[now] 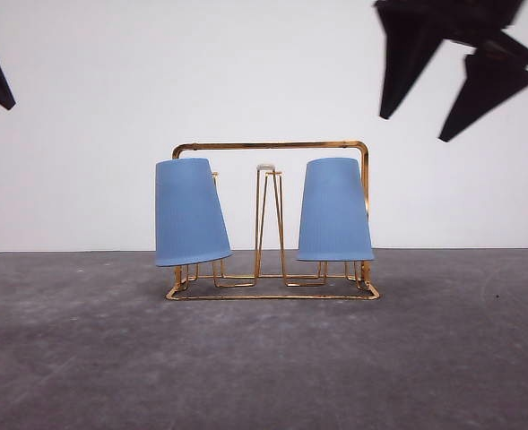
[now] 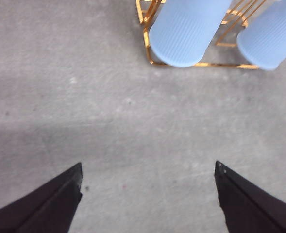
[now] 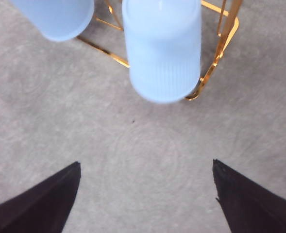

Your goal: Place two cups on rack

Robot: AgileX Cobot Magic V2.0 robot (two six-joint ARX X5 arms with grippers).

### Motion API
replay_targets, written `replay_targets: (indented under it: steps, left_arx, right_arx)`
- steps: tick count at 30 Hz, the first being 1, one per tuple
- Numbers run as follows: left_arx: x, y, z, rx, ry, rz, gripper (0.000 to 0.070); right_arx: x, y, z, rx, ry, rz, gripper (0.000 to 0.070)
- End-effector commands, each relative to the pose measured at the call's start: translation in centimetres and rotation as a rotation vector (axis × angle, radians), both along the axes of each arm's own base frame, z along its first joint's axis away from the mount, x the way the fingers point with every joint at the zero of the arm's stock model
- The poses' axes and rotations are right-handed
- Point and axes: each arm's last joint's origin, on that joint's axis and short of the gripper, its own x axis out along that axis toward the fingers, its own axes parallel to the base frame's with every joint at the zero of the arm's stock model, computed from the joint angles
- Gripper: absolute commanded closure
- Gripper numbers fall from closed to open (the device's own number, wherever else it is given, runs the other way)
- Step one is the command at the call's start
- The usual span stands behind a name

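Hanging mouth-down over the outer prongs of the gold wire rack (image 1: 272, 219), the two blue ribbed cups look already placed: the left cup (image 1: 188, 213) leans with its top away from the middle, the right cup (image 1: 334, 211) sits nearer upright, and the white-tipped centre prong (image 1: 266, 167) stands bare between them. Inverting them lets each prong carry a cup from inside and lets it drain. The rack rests on the grey table (image 1: 264, 358), near its far edge before a white wall. Both arms hover well clear, which suits a finished job. The left pincer (image 2: 147, 194) is spread wide and empty over bare table; the right pincer (image 3: 145, 194) is likewise wide apart, holding nothing.
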Motion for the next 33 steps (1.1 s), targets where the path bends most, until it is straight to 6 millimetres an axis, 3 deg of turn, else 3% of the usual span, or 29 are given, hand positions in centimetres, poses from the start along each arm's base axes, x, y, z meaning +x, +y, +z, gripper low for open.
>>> replay_targets:
  steps: [1, 10, 15, 19, 20, 21, 22, 23, 24, 33]
  left_arx:
    - [0.1, -0.1, 0.4, 0.02, -0.023, -0.03, 0.019]
    - [0.1, -0.1, 0.4, 0.045, -0.041, -0.057, 0.019]
    - [0.1, -0.1, 0.4, 0.048, -0.046, -0.061, 0.019]
    - [0.0, -0.1, 0.3, 0.042, -0.025, -0.077, 0.0198]
    - [-0.1, -0.1, 0.3, 0.038, -0.02, -0.084, 0.0313]
    - [-0.1, -0.1, 0.3, 0.033, -0.018, -0.092, 0.0486]
    - [-0.1, -0.2, 0.3, 0.026, -0.02, -0.102, 0.0623]
    - [0.0, -0.2, 0.4, 0.03, -0.035, -0.115, 0.0685]
    - [0.1, -0.2, 0.5, 0.04, -0.055, -0.128, 0.07]
    - [0.0, -0.2, 0.7, 0.053, -0.077, -0.135, 0.07]
  right_arx:
    - [-1.4, -0.5, -0.5, 0.033, -0.07, 0.012, 0.015]
    - [-7.4, -2.7, -5.5, 0.222, -0.229, -0.109, 0.0151]
    - [-8.7, -3.2, -8.3, 0.287, -0.257, -0.168, 0.015]
    - [-8.9, -3.3, -8.8, 0.282, -0.229, -0.167, 0.0151]
    - [-8.9, -3.3, -8.8, 0.282, -0.23, -0.167, 0.0206]
    - [-8.8, -3.3, -8.8, 0.283, -0.232, -0.168, 0.0315]
    - [-8.8, -3.3, -8.7, 0.285, -0.238, -0.167, 0.0523]
    - [-8.8, -3.2, -8.7, 0.286, -0.243, -0.166, 0.0635]
    - [-8.8, -3.2, -8.7, 0.286, -0.245, -0.164, 0.0678]
    - [-8.7, -3.2, -8.5, 0.295, -0.262, -0.162, 0.0668]
